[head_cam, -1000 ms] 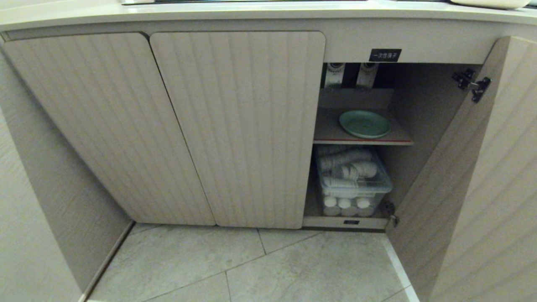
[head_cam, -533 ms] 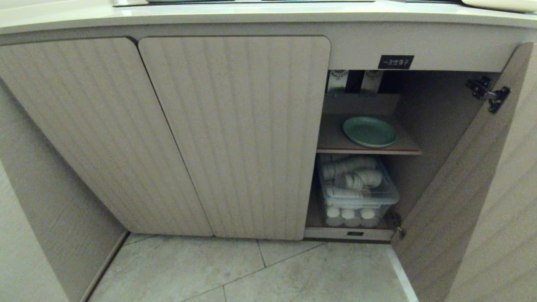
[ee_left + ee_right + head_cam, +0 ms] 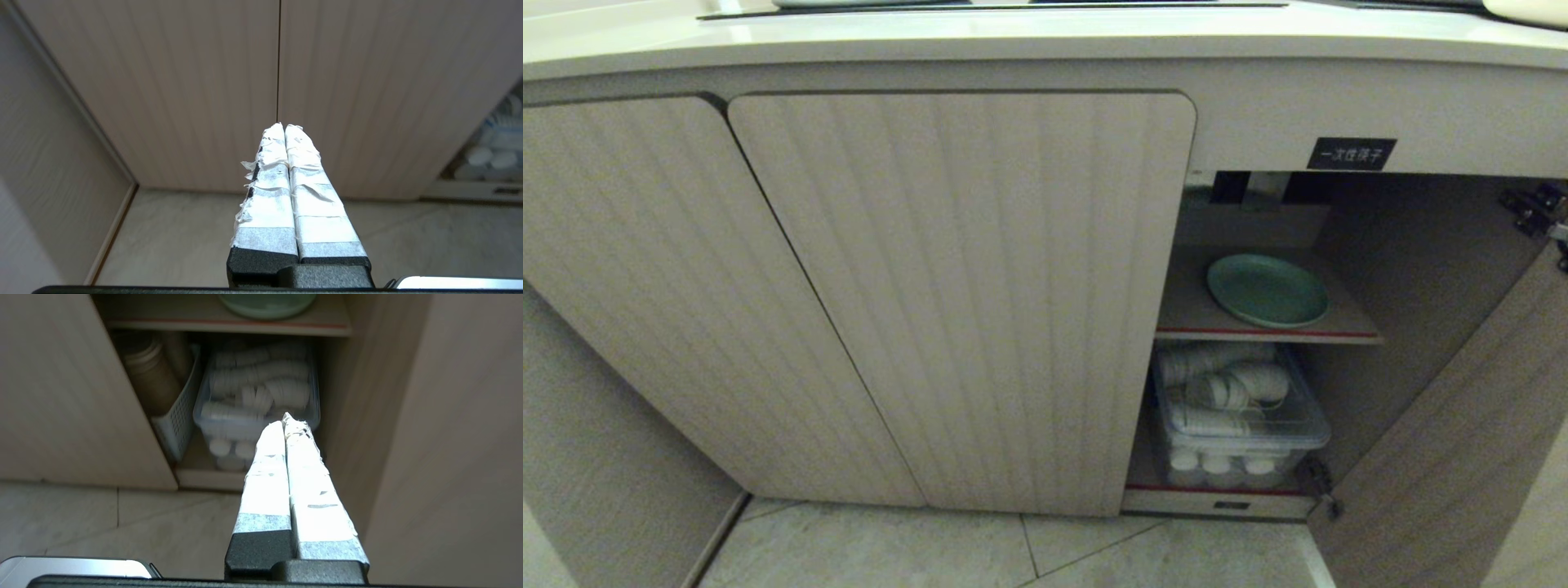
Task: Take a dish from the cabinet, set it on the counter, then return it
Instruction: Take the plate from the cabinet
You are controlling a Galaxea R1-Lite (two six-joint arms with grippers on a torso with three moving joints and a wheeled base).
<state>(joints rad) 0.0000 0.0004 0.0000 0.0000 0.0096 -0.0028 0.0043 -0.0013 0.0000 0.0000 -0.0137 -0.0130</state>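
Both claws are clenched on nothing, taped fingers pressed together. The right gripper (image 3: 284, 418) points low toward the open cabinet (image 3: 956, 286), at the clear bin (image 3: 257, 392) of white cups under its red-edged shelf (image 3: 1266, 331). The left gripper (image 3: 284, 126) faces the cabinet's closed doors. The dish (image 3: 1267, 290) lies flat on that shelf, beneath the counter (image 3: 1013, 37).
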